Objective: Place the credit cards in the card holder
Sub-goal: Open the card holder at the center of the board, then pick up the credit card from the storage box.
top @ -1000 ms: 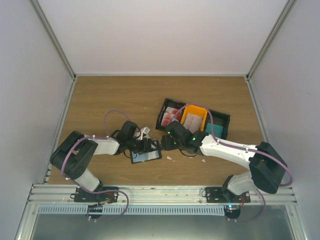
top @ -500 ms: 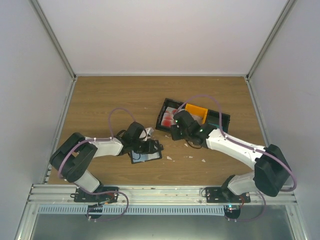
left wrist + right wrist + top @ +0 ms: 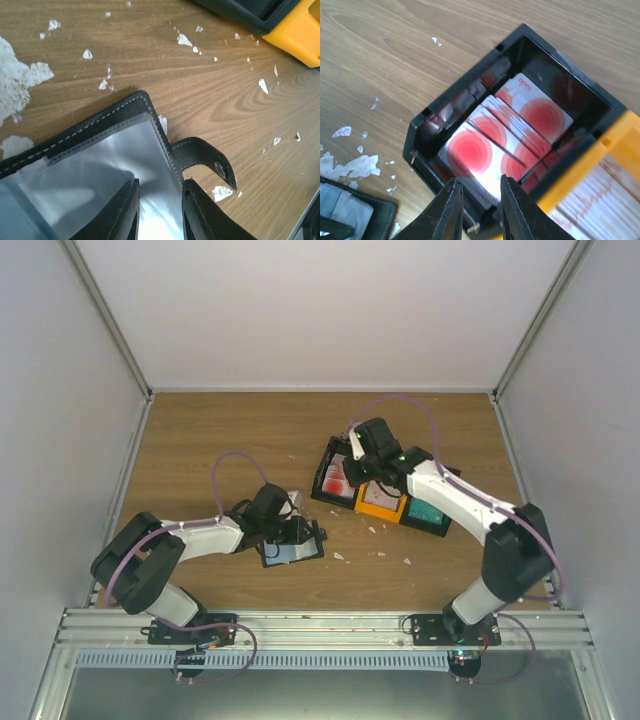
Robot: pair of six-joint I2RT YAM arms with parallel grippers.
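Note:
The card holder [image 3: 293, 552] lies open on the wood, a black wallet with a clear pocket [image 3: 100, 150] and a clasp tab [image 3: 205, 157]. My left gripper [image 3: 300, 535] is low over its right edge. In the left wrist view the left gripper [image 3: 160, 185] stands open with a narrow gap, and the pocket shows between its fingers. Red-and-white credit cards [image 3: 485, 150] are stacked in a black bin [image 3: 465, 90]. My right gripper [image 3: 479, 181] hovers above them, open and holding nothing. From above, the right gripper [image 3: 352, 472] is over the same credit cards [image 3: 335, 480].
An orange bin [image 3: 380, 502] with pale cards [image 3: 600, 200] sits beside the red stack, and teal cards [image 3: 425, 512] lie further right. White paper scraps [image 3: 375, 530] litter the wood between the bins and the holder, with larger scraps [image 3: 20, 80] just behind the holder. Grey walls enclose the table.
My right arm swung from beside the card holder back over the black bin, and its jaws narrowed. My left gripper stayed at the holder while its jaws narrowed.

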